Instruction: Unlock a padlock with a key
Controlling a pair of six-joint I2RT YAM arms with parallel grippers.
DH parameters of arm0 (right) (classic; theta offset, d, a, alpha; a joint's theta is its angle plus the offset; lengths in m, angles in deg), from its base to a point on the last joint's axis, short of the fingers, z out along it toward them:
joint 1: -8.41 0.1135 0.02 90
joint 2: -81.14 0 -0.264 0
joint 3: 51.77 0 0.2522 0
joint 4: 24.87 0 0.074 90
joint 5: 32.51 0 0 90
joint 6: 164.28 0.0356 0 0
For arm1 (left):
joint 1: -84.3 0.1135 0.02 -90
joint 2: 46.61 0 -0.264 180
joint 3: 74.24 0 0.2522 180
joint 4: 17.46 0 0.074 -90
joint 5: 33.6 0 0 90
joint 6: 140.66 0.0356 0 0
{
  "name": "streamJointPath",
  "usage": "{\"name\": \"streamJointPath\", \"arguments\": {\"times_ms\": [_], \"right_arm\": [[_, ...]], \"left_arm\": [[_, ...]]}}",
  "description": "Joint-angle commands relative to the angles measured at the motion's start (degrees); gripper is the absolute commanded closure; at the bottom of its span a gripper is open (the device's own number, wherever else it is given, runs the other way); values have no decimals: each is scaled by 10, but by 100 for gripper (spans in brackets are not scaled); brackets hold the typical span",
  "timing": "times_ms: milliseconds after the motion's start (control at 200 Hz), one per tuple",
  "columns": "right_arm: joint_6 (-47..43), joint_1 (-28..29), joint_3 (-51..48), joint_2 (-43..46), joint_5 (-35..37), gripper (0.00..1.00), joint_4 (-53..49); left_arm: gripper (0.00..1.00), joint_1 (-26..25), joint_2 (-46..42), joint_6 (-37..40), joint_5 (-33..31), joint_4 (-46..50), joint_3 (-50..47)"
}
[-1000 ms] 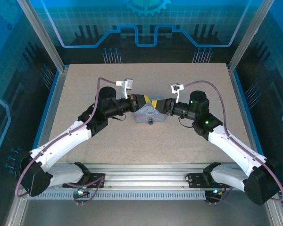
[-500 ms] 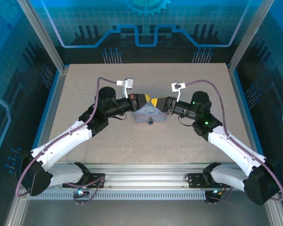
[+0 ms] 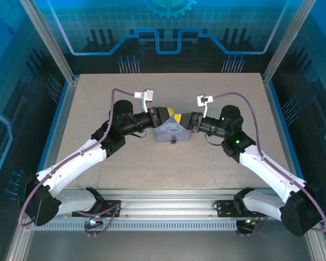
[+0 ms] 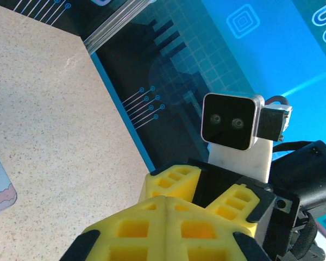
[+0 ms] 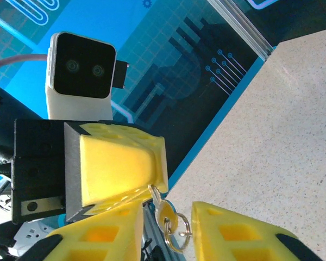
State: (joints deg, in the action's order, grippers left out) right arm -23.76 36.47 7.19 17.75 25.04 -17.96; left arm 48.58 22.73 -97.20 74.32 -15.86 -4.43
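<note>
I read the pale blue tin [image 3: 164, 134] lying under both grippers. Left gripper [image 5: 152, 184] is clamped on the key [image 5: 164, 212]; right gripper [image 5: 167, 231] has its jaws apart either side of it. The padlock [image 3: 174, 140] sits at the tin's near edge, below the key, about equally near both arms

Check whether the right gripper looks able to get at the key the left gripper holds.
Likely yes: the key dangles from the shut left gripper, between the right gripper's open fingers, with nothing blocking.
</note>
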Motion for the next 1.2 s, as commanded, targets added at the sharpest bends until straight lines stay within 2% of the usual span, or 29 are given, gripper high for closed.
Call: {"name": "streamJointPath", "arguments": {"times_ms": [0,145,285,340,395,425,725,781,851,1001,1196], "right_arm": [[1,-6,4,-2,-12,76,17],[-2,-5,2,1,-9,90,20],[-4,-6,1,2,-10,97,23],[-4,-5,1,3,-9,91,24],[-3,-6,1,5,-4,76,20],[-3,-6,0,7,1,72,18],[22,-7,-10,13,5,74,49],[35,-7,-18,13,6,71,62],[55,-6,-35,14,14,61,86],[84,-3,-64,15,25,66,137],[91,3,-69,24,32,73,150]], "left_arm": [[100,-2,-1,-2,15,-20,-7],[100,-2,-3,0,14,-19,-8],[100,-1,-4,0,20,-23,-13],[100,-1,-5,0,21,-23,-14],[100,-2,-6,0,22,-23,-15],[100,-2,-7,0,22,-23,-16],[100,-2,-12,-12,19,-37,-25],[100,-2,-14,-17,14,-45,-31],[100,-2,-17,-28,10,-65,-41],[100,-2,-16,-37,9,-85,-47],[100,-2,-14,-41,9,-90,-49]]}}
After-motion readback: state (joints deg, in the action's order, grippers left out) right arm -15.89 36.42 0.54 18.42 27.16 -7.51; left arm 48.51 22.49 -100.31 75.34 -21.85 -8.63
